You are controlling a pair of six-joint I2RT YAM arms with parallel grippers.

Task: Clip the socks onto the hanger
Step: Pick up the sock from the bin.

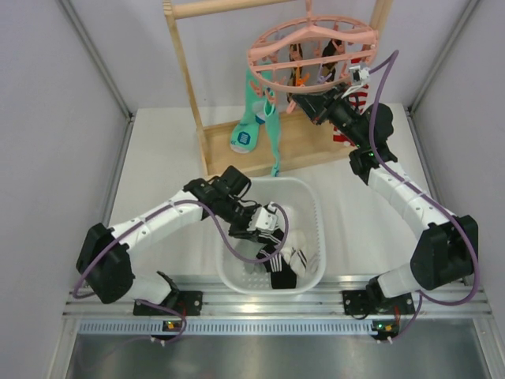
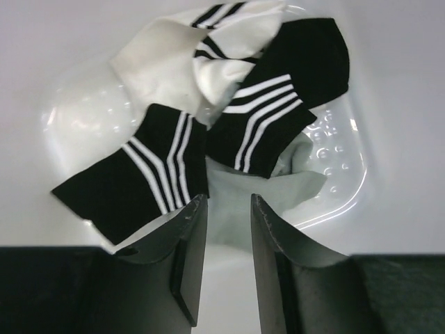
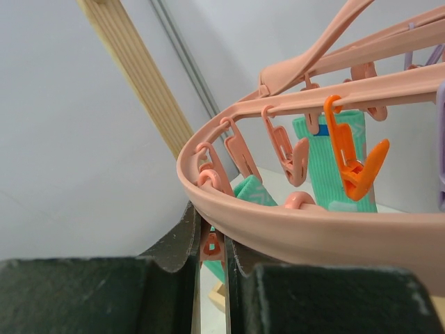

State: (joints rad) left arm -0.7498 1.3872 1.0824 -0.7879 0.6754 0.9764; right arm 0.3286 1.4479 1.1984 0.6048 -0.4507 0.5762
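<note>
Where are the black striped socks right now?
The black striped socks lie in the white basket, front centre in the top view, beside white socks, directly under the left gripper.

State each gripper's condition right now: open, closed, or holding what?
Left gripper: open, holding nothing.
Right gripper: closed on a small pink clip peg of the round pink plastic hanger.

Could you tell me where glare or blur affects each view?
Left wrist: the white striped fabric sock and white plastic basket floor wash out under glare. Right wrist: the round pink plastic hanger rim looks soft up close. Top external: evenly lit.
</note>
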